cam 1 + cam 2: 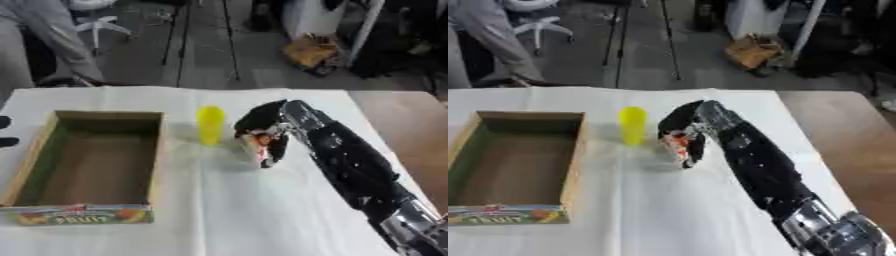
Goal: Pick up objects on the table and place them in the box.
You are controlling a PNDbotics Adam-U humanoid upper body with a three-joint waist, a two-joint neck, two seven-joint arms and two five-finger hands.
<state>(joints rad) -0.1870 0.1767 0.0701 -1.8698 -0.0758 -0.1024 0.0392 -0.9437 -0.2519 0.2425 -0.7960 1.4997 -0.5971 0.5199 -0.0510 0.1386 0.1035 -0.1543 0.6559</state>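
Right hand [262, 127] curled round a red-and-white object [260, 148]; lifting straight would clear the cup [210, 124] before the box [156, 150].

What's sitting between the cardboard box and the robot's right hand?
The upright yellow cup, in both eye views, between the box and right hand.

bright, even light — soft blur throughout | faint shadows | no glare
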